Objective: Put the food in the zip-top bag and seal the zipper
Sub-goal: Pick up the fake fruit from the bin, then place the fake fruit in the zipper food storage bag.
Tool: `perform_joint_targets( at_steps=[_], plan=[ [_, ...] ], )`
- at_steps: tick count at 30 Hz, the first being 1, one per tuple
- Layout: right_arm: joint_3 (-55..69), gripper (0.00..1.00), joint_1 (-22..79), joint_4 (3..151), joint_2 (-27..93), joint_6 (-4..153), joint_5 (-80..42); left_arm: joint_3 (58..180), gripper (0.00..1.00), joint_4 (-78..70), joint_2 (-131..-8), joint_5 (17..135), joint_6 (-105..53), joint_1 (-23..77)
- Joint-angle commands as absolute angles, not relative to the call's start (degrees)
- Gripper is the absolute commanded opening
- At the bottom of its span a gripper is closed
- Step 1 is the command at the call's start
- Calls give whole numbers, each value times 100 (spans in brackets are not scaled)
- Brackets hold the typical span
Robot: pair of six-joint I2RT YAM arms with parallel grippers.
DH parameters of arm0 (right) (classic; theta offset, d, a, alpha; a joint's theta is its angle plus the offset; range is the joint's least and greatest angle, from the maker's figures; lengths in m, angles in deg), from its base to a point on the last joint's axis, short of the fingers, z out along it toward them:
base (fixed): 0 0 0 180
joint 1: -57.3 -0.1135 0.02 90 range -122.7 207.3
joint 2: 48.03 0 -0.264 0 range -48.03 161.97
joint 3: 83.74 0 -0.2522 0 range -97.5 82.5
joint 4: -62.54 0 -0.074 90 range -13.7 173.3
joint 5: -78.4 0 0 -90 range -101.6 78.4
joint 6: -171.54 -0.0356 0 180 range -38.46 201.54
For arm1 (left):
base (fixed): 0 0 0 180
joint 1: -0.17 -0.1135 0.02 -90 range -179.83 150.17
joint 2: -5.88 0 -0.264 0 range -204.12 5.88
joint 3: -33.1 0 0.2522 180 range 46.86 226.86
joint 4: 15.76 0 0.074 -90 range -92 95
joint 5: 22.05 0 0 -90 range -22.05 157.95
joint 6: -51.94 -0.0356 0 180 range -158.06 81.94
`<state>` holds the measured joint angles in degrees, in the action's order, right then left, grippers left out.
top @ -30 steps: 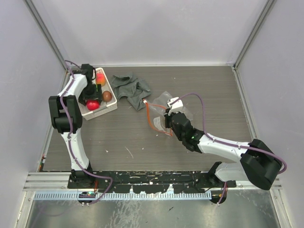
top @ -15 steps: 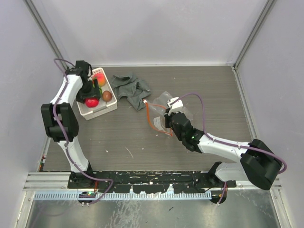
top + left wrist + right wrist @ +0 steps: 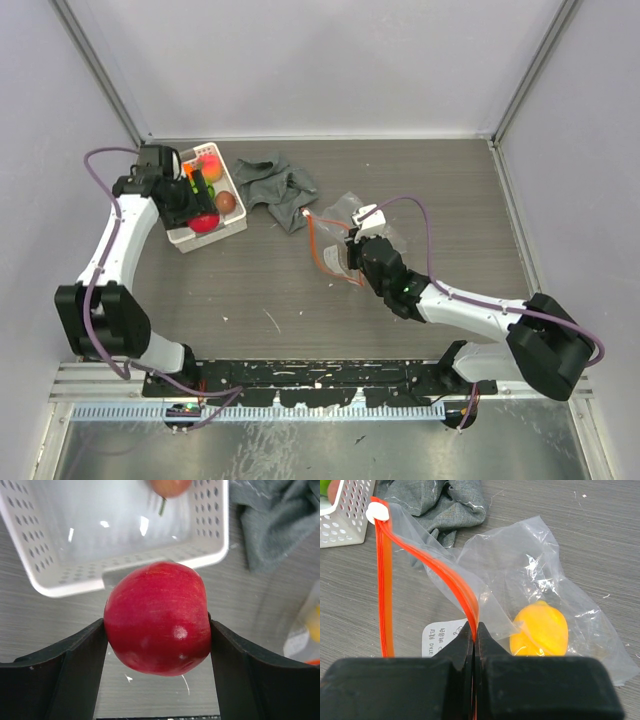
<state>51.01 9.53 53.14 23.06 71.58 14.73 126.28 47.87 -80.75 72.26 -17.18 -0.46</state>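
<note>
Around the middle of the table, a bit toward the right edge, the zip-top bag lies wrinkled with its mouth pulled open. The right wrist view shows what the top view can't really. There's a yellow fruit already inside, and the zipper splits into two orange lines with a white slider at the far end. The right gripper is pinched tight on the zipper strip, fingers together.

Over by the far-left corner, the left gripper is clamped on a red apple, held above the near rim of the white basket. From the top view you can see a brown fruit in the basket too. A grey cloth is bunched up between basket and bag.
</note>
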Motion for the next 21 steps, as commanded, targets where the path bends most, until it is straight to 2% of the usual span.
perform_joint_targets(
  at_steps=[1, 12, 21],
  plan=[
    [5059, 0, 966, 4993, 2098, 7203, 1547, 12144, 34, 4157, -7210, 7837, -1229, 162],
    [4751, 1, 920, 5417, 2067, 6966, 1407, 10963, 34, 3317, -5592, 8308, -249, 901],
    [4307, 1, 677, 6253, 2035, 6783, 2000, 10314, 34, 2423, -4872, 8266, 330, 1803]
  ],
)
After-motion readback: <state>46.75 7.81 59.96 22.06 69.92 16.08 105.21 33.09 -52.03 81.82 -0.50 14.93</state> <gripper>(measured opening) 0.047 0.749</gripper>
